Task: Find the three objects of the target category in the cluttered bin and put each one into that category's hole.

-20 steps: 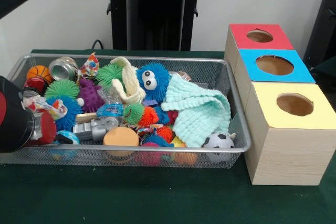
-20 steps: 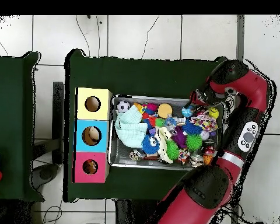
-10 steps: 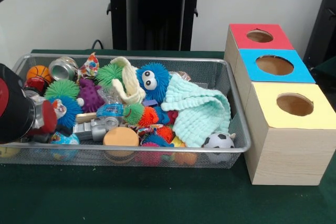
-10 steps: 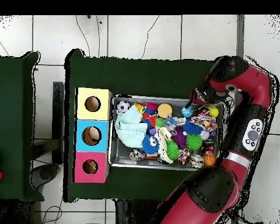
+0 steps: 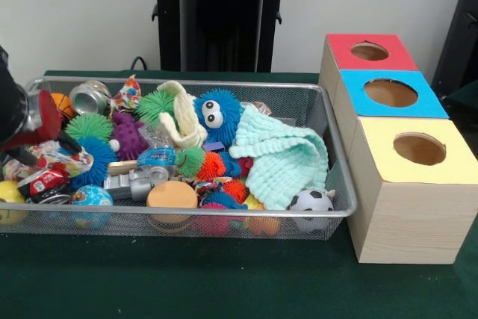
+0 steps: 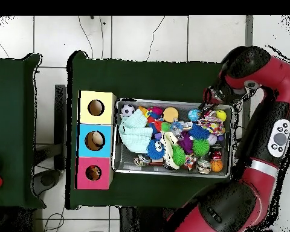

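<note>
Cloths are what I am hunting for, and as far as I can judge none of the three has gone anywhere yet: the mint-green waffle cloth (image 5: pixel 282 156) is lying crumpled in the right part of the wire bin (image 5: pixel 187 214) in the front view, draped against the blue googly-eyed fuzzy ball (image 5: pixel 216 115); the cream cloth (image 5: pixel 183 119) is looping up just left of that ball; and the polka-dot cloth (image 5: pixel 128 97) is lying at the left end of the bin, beside a blue spiky ball. The round hole (image 5: pixel 419 149) in the yellow-topped box is sitting at the lower right of the front view, nearest the camera in the row of three boxes, and I am seeing nothing in it. The blue box (image 5: pixel 390 93) and red box (image 5: pixel 369 51) behind it are not mine to fill. My gripper (image 5: pixel 22 121) is hanging at the far left edge of the front view, over the end of the bin farthest from the boxes, among spiky balls and small toys; in the overhead view it is showing at the upper right corner of the bin (image 6: pixel 215 96). My fingers are spread, and they are not carrying anything. So I am judging all three cloths as left to do, with the nearest of them right below where I am hovering.
</note>
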You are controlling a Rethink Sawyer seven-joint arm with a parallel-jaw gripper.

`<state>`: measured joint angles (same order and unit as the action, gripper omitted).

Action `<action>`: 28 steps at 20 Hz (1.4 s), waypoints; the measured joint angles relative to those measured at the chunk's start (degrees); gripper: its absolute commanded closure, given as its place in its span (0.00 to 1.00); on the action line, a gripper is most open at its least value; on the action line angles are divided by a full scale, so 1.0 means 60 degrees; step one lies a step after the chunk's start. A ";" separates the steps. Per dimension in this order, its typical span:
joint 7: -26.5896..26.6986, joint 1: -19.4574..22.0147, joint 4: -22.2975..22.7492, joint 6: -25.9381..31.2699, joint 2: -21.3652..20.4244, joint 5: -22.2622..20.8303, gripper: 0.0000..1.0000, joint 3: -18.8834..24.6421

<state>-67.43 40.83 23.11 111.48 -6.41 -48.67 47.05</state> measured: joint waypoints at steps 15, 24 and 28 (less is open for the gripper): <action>0.0000 0.0463 0.2532 -0.2390 -0.2095 0.1549 0.00 -0.1337; 0.0000 0.0519 0.3800 -0.3859 -0.2414 0.2158 0.00 -0.2070; -0.0004 0.0516 0.4341 -0.4155 -0.2401 0.2440 0.00 -0.2360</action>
<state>-67.45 43.93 49.15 86.55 -20.82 -34.03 32.89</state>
